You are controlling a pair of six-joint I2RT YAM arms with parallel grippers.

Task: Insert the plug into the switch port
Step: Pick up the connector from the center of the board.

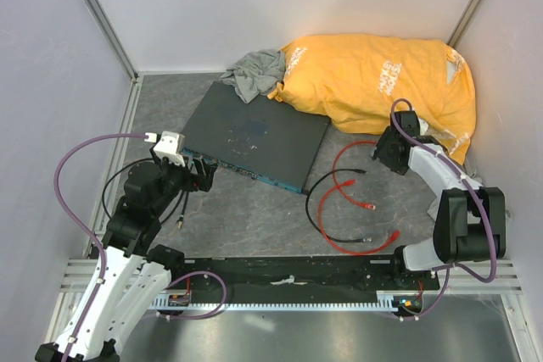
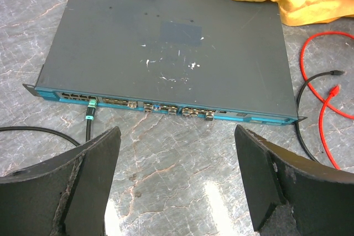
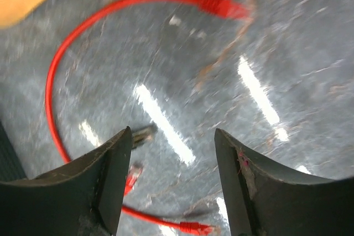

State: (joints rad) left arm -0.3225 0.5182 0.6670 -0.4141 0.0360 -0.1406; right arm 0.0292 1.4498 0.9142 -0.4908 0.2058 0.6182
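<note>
Now, left gripper (image 2: pixel 177 131): is hanging wide open and empty, facing the blue-green switch port row (image 2: pixel 166 106) on the flat dark grey rectangular switch box (image 2: pixel 166 37).
Right gripper (image 3: pixel 172 132): is hovering with jaws apart, gripping nothing, over the thin red cable (image 3: pixel 50 84).
Small red plug (image 1: pixel 370 206): is lying on the grey marbled table (image 1: pixel 254 218), right of the box and apart from it.
Exact socket: is showing too small to tell.

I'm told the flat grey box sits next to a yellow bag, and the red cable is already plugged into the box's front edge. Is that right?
Not quite. The red cable is not plugged in. It lies loose on the table to the right of the flat grey box, with its plug free, as the top external view shows. The box does sit next to the yellow bag.
</note>
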